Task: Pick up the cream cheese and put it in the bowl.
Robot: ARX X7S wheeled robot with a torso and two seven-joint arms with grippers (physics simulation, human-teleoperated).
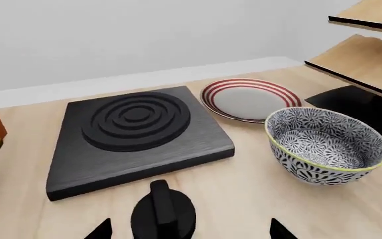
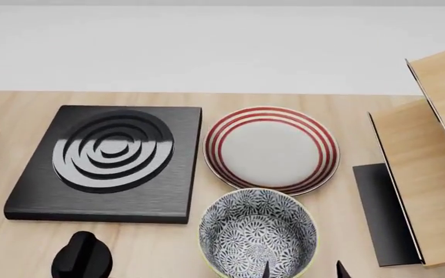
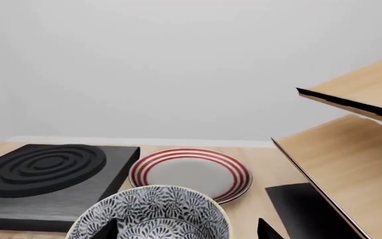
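The cream cheese shows in no view. The bowl (image 2: 257, 231), deep and white with a dark floral pattern and a yellow-green rim, stands on the wooden table in front of the red-ringed plate; what I see of its inside holds nothing. My right gripper (image 3: 187, 231) hangs open just over the bowl (image 3: 151, 214), one fingertip above its inside and the other past its rim; both tips (image 2: 340, 270) poke in at the head view's lower edge. My left gripper (image 1: 191, 231) is open and empty, low over the table, with the bowl (image 1: 327, 144) off to one side.
A black stove block with raised rings (image 2: 110, 159) fills the left of the table, with a black knob (image 2: 81, 258) in front of it. A flat white plate with red rings (image 2: 273, 149) lies behind the bowl. A wooden shelf unit (image 2: 431, 174) on a black base stands at the right.
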